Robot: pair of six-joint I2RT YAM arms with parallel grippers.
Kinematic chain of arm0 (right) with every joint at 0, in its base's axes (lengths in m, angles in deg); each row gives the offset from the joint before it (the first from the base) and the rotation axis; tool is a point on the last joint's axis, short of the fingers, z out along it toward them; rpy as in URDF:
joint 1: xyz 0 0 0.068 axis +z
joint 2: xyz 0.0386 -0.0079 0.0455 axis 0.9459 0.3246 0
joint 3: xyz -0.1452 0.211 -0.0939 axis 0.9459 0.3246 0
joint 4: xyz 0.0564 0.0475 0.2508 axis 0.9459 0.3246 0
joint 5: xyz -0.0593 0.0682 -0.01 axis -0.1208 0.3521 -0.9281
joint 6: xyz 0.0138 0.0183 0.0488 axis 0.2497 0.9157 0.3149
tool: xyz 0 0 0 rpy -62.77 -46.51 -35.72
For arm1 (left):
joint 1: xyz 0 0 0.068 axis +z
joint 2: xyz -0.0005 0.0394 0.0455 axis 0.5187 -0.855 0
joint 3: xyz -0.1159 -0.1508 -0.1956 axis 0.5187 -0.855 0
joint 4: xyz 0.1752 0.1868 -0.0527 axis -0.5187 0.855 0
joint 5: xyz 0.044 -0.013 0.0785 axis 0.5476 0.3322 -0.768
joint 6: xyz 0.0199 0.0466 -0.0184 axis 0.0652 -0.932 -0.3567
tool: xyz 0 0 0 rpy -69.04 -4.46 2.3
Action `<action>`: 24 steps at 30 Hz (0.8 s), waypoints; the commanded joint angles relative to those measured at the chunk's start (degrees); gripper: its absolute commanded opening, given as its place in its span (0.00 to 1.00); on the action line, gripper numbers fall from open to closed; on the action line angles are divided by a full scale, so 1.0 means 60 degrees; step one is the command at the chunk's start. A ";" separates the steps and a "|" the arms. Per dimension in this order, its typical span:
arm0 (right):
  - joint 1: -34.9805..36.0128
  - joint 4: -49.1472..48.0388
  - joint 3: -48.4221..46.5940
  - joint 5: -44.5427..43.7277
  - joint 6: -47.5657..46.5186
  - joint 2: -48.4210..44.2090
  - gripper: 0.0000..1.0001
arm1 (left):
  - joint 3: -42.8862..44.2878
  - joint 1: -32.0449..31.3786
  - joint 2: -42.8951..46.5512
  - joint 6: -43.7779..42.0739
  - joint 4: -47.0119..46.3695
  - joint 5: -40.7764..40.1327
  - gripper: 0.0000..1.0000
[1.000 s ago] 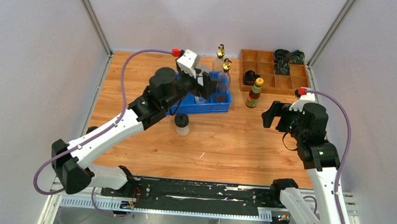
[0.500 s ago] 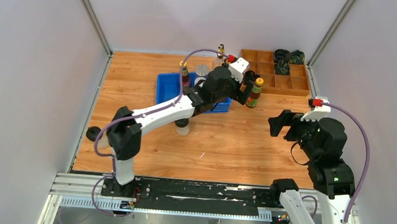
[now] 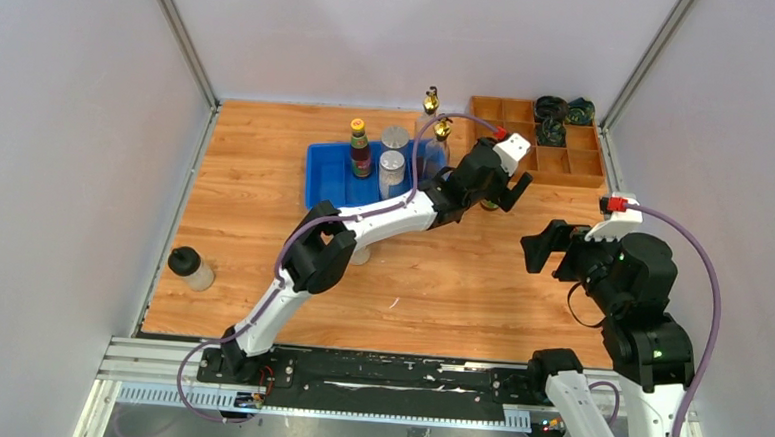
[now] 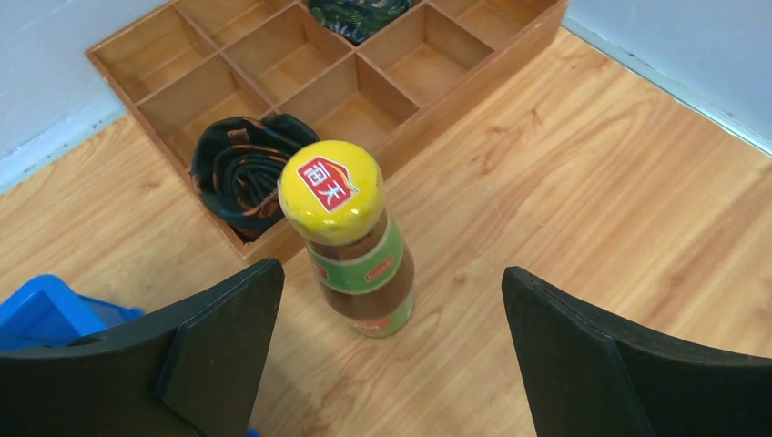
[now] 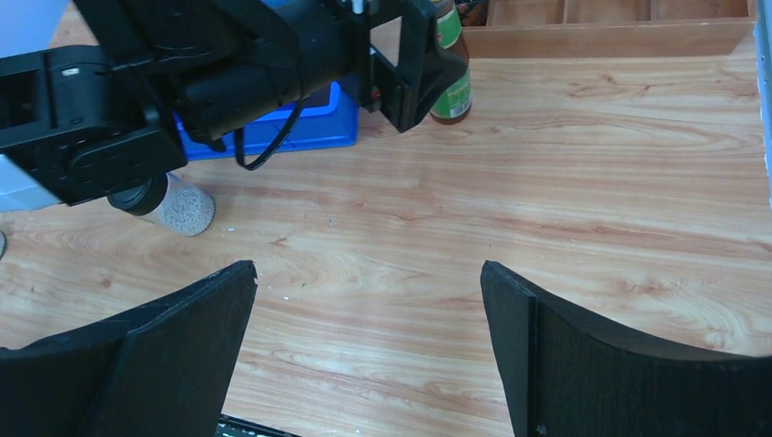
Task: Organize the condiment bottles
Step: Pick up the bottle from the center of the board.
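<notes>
- Left fingers (image 4: 218, 355): wide, flanking upright sauce bottle (image 4: 355, 255), untouched.
- Advised: lower to label height, centre, close squarely.
- Right fingers (image 5: 592, 355): wide, empty.

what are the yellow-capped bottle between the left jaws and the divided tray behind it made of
Sauce bottle: probably clear glass, maybe hard plastic; dark sauce shows through, with a glossy yellow cap, likely plastic. Divided tray: looks like unpainted wood, matt, with visible grain and thin dividers.

Eight condiment bottles (image 3: 360, 149), one blue bin (image 3: 324, 175)
</notes>
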 commanded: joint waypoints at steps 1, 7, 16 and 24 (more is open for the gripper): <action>-0.0134 0.0170 0.0067 0.0277 -0.0019 0.0011 1.00 | 0.0931 -0.0031 -0.0414 -0.0353 -0.0486 -0.0740 0.96; -0.0142 0.0169 0.0128 0.0288 -0.0142 0.0040 1.00 | 0.1503 0.0016 -0.1106 -0.0333 -0.0885 -0.1134 0.94; -0.0135 0.0198 0.0311 0.0354 -0.0188 0.0056 1.00 | 0.1911 0.0329 -0.1671 0.0513 -0.1063 -0.0628 0.80; -0.0134 0.0184 0.0449 0.0409 -0.0174 0.0091 1.00 | 0.2057 0.0466 -0.1869 0.0811 -0.1146 -0.0434 0.64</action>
